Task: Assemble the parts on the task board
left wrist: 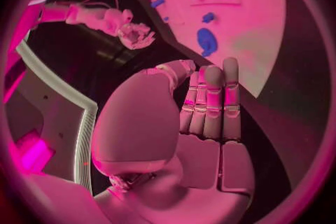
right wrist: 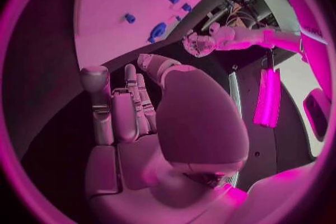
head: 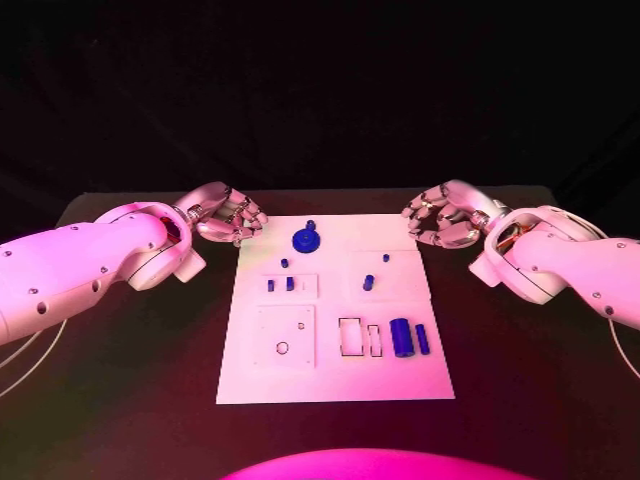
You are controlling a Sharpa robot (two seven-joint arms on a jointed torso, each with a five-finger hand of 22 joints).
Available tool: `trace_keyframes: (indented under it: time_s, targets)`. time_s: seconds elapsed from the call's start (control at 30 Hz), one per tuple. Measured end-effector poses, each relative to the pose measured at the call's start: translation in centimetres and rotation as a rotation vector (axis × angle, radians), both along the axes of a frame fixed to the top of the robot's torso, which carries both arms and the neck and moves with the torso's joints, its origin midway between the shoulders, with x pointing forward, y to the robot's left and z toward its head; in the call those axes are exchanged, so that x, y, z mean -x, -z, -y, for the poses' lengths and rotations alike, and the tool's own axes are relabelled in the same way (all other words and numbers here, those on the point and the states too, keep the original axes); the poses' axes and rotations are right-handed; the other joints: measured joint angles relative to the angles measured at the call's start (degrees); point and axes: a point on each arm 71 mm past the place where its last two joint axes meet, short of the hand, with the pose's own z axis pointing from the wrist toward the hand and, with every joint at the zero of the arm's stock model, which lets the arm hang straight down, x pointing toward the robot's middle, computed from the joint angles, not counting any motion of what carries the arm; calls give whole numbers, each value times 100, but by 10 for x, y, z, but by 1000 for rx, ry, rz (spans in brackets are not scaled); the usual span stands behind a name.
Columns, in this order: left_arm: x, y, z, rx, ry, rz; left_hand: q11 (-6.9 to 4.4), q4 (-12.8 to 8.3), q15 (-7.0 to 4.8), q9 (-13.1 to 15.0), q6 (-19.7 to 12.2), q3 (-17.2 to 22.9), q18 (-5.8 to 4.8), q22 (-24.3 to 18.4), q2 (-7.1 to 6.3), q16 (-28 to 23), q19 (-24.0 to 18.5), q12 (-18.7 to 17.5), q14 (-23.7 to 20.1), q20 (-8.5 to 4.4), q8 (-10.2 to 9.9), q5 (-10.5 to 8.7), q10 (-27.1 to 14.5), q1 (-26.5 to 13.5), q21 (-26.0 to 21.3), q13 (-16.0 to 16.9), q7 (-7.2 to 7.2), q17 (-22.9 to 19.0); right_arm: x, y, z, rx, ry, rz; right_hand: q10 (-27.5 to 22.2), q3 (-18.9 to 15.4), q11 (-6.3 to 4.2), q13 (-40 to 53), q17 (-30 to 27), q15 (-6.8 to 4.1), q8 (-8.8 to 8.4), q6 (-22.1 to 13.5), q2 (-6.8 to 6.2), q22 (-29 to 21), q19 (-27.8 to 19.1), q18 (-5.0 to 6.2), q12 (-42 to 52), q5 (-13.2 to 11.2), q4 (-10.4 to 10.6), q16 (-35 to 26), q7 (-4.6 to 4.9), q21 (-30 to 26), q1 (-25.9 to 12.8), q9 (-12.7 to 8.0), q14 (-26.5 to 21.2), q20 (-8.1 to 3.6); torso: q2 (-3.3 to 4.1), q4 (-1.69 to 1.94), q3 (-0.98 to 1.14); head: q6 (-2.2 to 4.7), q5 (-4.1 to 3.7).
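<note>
White task board (head: pixel 335 385) lies in the middle of the black surface (head: pixel 133 400), its near edge toward me.

Near half of the board: I see a square plate with an oval slot (head: pixel 286 335) on the left side and two outlined rectangular recesses beside a thick blue cylinder (head: pixel 401 333) and a thinner blue bar (head: pixel 423 339) on the right. I judge these two pieces lie loose by their recesses, staged for fitting.

Middle: two short blue pegs (head: pixel 280 285) stand in a small square on the left; another peg (head: pixel 368 283) stands on the right side.

Far edge: a round blue part with a knob (head: pixel 307 240) sits near the middle of that edge.

Beyond the far corners, the left hand (head: pixel 227 214) hovers off the far left corner and the right hand (head: pixel 444 214) off the far right corner. Both hold nothing. Wrist views show the left hand's fingers (left wrist: pixel 213 101) and the right hand's fingers (right wrist: pixel 119 106) partly curled and side by side. I read this as a ready stance clear of the board; assembly has not visibly begun.
</note>
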Motion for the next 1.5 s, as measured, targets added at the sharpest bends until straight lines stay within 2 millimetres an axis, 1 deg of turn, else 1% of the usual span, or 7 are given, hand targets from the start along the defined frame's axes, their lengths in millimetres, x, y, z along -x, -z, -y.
trace_keyframes:
  time_s: [0.03, 0.2, 0.47, 0.77, 0.83, 1.13, 1.5]
  targets:
    - [2, -2, 1, 58, 0, -13, -3, 15, 8, 0, 0, -47, 0, -33, -8, -39, 0, -2, -8, 0, 0, 0, 3, -49, -48, -13, 0, -28, 1, 1, -2, 33, -19, 5, 25, 2, -21, -38, 24, 0, 0, 33, 0, 48, 30, -38, -28, -14, -19, 30, -10, 72, 0, 0, 0, -11, 2, -1, 1, 9, -13]
    - [12, -9, 11, 314, 16, -71, -11, 107, 8, 0, 50, -213, 0, -172, -46, -97, 0, -120, -8, 0, 48, 0, 55, -162, -243, -96, -10, -76, 4, 10, -14, 203, -102, 29, 176, 16, -47, -177, 101, 0, 0, 106, 0, 232, 141, -38, -95, -14, -45, 95, -42, 346, 0, -5, 0, -20, 2, 2, -4, 41, -74]
    - [21, -15, 22, 519, 44, -118, -22, 132, 8, 1, 71, -271, 0, -240, -45, -97, 14, -152, -8, 14, 50, -21, 106, -162, -304, -137, -30, -75, 10, 21, -35, 377, -169, 68, 247, 16, -59, -298, 145, 0, 0, 135, -25, 328, 220, -38, -201, -14, -45, 161, -54, 454, -95, -23, 0, -20, 2, 4, -4, 59, -110]
    - [24, -18, 26, 594, 53, -131, -20, 132, 8, 1, 91, -271, -1, -273, -46, -117, 44, -199, -8, 1, 50, -21, 147, -162, -356, -164, -11, -82, 10, 29, -52, 472, -186, 104, 247, 31, -59, -394, 150, 0, 1, 135, -5, 347, 219, -45, -275, 31, -61, 164, -54, 454, -115, -31, 0, -19, 10, 11, 0, 68, -107]
    - [24, -18, 26, 602, 53, -133, -20, 132, 8, 1, 91, -271, -1, -273, -45, -117, 44, -199, -8, 1, 50, -21, 147, -162, -356, -165, -11, -82, 10, 29, -56, 482, -187, 113, 268, 31, -79, -401, 150, 0, 1, 150, 18, 350, 219, -122, -275, 54, -61, 183, -70, 454, -138, -38, 0, -19, 12, 14, 2, 64, -107]
    - [25, -18, 26, 620, 49, -135, 0, 117, 8, 1, 90, -287, -1, -288, -45, -117, 44, -221, -8, 1, 50, -21, 167, -161, -376, -175, -11, -89, 8, 32, -66, 510, -184, 130, 349, 103, -59, -459, 169, 0, 0, 201, 55, 382, 240, -126, -309, 46, -52, 206, -40, 507, -175, -52, 0, -41, 13, 8, 4, 47, -104]
    - [25, -18, 26, 625, 47, -137, 0, 117, 8, 2, 90, -286, -1, -304, -22, -138, 65, -221, -8, 22, 49, -21, 167, -137, -398, -190, -11, -94, 5, 33, -72, 525, -176, 145, 483, 183, -69, -522, 168, 0, 2, 305, 100, 416, 240, -125, -353, -59, -68, 206, -62, 506, -220, -51, 0, -40, 12, 7, 4, 26, -116]
